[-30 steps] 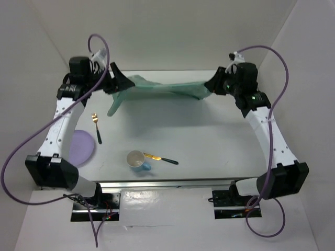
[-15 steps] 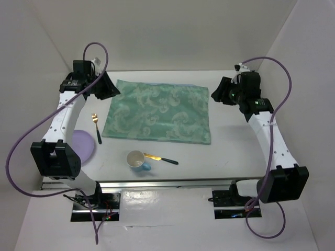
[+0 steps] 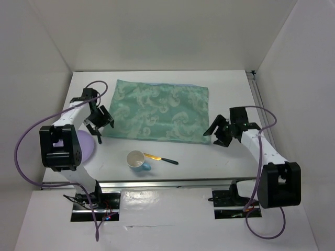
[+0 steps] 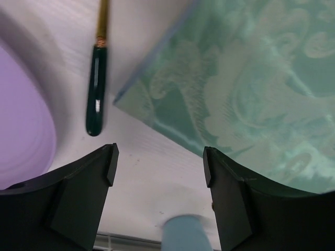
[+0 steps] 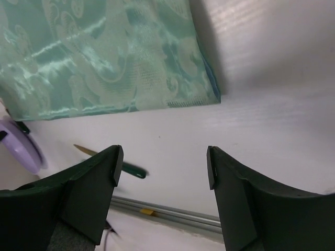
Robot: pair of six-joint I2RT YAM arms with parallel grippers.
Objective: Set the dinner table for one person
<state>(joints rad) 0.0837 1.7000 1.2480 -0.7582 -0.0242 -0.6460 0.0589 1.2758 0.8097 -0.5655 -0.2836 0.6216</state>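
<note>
The worktop [image 3: 230, 97] fills the top view, white and flat, with its metal rail [image 3: 167, 183] along the near edge. The teal placemat [image 3: 157, 110] lies spread flat on it, centred left to right and closer to the far edge. That looks like the one step done.

Nothing is on the mat yet. The purple plate [image 3: 85, 150] sits by the left edge, partly under the left arm [image 3: 70, 116]. The fork [image 4: 97, 89] lies between the plate and the mat's near left corner. The cup [image 3: 137, 159] stands near the near edge, off the mat, with the knife [image 3: 162, 158] just beside it on its right. By my judgement the plate, cup and both pieces of cutlery are all left to place, so most of the task remains.

The left arm's jaws are spread wide and hold nothing. They hang over bare worktop by the mat's near left corner, with the fork's dark handle just beyond them. The right arm [image 3: 259, 146] hangs by the mat's near right corner, its jaws likewise wide apart and empty, touching nothing that I can see.
</note>
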